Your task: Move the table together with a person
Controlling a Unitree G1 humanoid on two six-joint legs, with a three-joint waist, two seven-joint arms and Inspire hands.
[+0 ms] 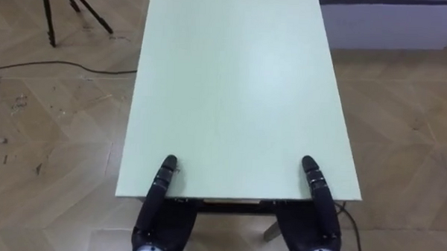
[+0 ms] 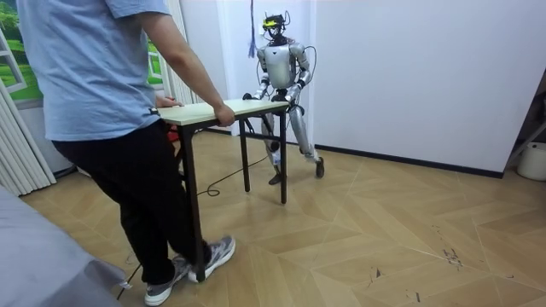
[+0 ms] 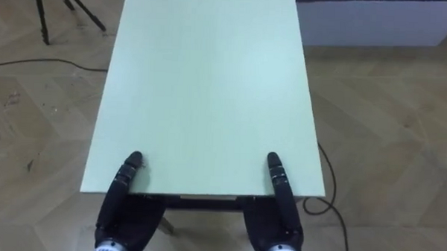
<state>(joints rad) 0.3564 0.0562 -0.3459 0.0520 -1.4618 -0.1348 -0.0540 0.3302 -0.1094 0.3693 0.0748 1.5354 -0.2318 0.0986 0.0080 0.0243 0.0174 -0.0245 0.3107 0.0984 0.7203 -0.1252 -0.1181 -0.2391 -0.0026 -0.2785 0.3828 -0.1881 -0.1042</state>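
Table: a pale green rectangular tabletop on thin dark legs point(image 1: 232, 88) stretches lengthwise away from the robot over a herringbone wooden floor point(image 1: 52, 134). In the room view it stands between the robot and a person.
Left hand: the dark left hand point(image 1: 161, 213) is at the table's near edge by the left corner, its tip resting on the top and its palm below the edge. Whether it grips the edge cannot be told.
Right hand: the dark right hand point(image 1: 317, 218) is placed the same way by the near right corner, well apart from the left. Its hold cannot be told either.
Person: a person in a light blue T-shirt and dark trousers point(image 2: 94, 85) stands at the other end, with one hand point(image 2: 224, 115) curled over the tabletop's edge.
Robot: it stands at the far end before a white wall point(image 2: 409, 68), legs spread.
Left of table: a black tripod point(image 1: 63, 8) stands on the floor near the far left corner, not touching.
Right of table: a pale grey low block point(image 1: 391, 23) sits just beside the far right corner.
Room edges: white curtains point(image 2: 17, 145) hang at the room view's left, and a small white bin point(image 2: 533, 162) stands at its right.
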